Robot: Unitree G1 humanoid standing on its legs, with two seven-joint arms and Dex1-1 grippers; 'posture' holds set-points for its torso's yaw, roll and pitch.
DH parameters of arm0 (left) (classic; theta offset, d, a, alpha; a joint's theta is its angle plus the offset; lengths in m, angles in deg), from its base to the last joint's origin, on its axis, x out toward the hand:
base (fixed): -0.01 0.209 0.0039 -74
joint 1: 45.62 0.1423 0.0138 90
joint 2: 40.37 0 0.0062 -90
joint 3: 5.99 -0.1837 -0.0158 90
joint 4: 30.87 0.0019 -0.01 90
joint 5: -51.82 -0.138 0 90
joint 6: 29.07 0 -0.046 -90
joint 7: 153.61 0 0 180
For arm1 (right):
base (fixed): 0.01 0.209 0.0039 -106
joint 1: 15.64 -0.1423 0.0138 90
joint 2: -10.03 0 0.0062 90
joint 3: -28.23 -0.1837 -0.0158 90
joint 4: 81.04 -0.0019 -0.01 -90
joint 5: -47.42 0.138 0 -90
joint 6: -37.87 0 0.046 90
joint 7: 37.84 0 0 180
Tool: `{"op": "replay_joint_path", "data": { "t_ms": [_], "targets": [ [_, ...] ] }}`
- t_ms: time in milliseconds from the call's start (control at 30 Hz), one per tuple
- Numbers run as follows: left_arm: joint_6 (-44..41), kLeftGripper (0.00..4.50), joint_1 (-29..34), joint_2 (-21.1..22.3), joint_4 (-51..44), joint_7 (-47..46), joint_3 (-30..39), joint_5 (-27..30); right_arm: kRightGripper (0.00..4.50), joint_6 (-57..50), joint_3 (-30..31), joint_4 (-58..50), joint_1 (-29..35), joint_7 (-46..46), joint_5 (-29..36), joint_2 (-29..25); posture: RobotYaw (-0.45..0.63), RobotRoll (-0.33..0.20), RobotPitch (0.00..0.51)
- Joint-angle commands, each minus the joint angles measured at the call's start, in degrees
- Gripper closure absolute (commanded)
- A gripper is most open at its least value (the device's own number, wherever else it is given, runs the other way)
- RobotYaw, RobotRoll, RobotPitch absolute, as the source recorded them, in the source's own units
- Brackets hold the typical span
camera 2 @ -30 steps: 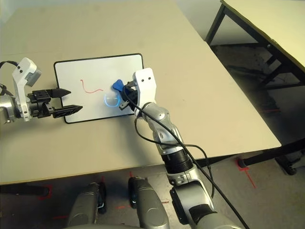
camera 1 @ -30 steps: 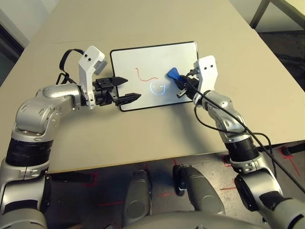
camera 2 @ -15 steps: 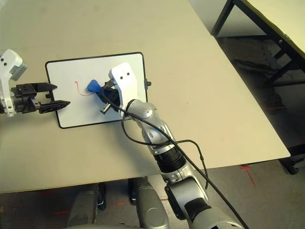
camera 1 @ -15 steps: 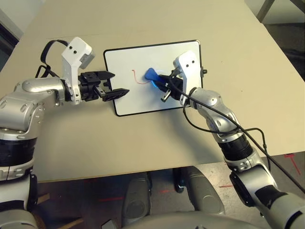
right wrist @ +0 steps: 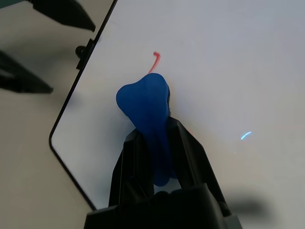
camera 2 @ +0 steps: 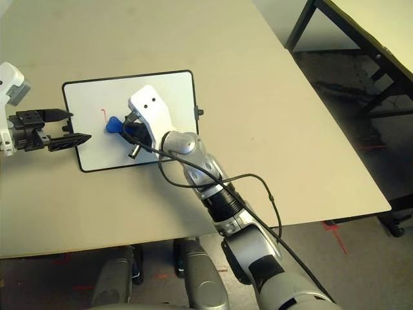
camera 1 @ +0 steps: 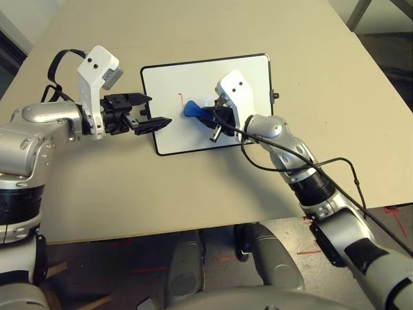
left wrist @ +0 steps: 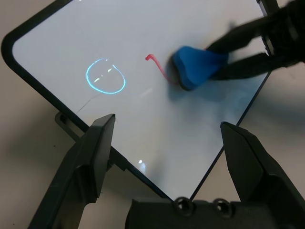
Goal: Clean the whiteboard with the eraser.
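Observation:
The whiteboard [camera 1: 168, 81] lies flat on the tan table, white with a thin black frame. A short red hook of marker line [left wrist: 153, 61] remains near its left part. The blue eraser [camera 1: 192, 110] rests on the board just right of that mark, and my right gripper [camera 1: 205, 115] is shut on it, reaching in from the right. In the right wrist view the eraser [right wrist: 147, 105] sticks out beyond the two fingers. My left gripper [camera 1: 158, 110] stands open at the board's left edge, with nothing between its fingers.
A small black knob [camera 1: 276, 97] sticks out of the board's right edge. A black cable [camera 1: 303, 171] loops from my right wrist along the forearm. Bare table [camera 1: 193, 187] lies in front of the board. Another table's dark legs [camera 2: 303, 26] stand to the far right.
My right gripper has dragged the eraser leftward across the board, and part of the red line is hidden by the eraser. The left gripper stays at the board's left edge. The camera has shifted.

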Motion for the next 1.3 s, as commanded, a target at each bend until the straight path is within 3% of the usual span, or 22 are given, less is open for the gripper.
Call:
{"op": "replay_joint_path", "data": {
  "t_ms": [33, 233, 633, 1000, 1300],
  "targets": [
    [-0.82, 0.00, 0.78, -0.42, -1.04, -0.22, 0.55, 0.53, 3.88, 0.81, -2.04, 1.84, -1.93, 1.25, -0.43, 0.38, -0.02, 0.000, 0.207],
    [-1.23, 0.00, 1.25, -1.02, -1.76, -0.48, 0.68, 0.96, 3.88, 0.37, -3.37, 1.68, -2.22, 2.68, -0.66, 0.22, -0.02, 0.000, 0.212],
    [-1.72, 0.00, 1.27, -0.96, -2.29, -0.82, 0.51, 1.83, 3.88, -6.06, 5.44, -6.48, 8.52, -3.22, -1.75, -2.01, -0.02, 0.000, 0.217],
    [-2.06, 0.00, 0.61, -0.96, -2.25, -0.87, 0.11, 2.07, 3.88, -4.28, -2.43, 0.40, 0.57, 6.13, -3.33, -0.62, -0.02, 0.000, 0.218],
    [-2.44, 0.00, 0.57, -1.25, -2.57, -1.30, 0.12, 2.24, 3.88, -6.60, 2.53, -2.37, 4.41, 1.55, -3.53, -1.93, -0.02, 0.000, 0.219]
  ]
}}
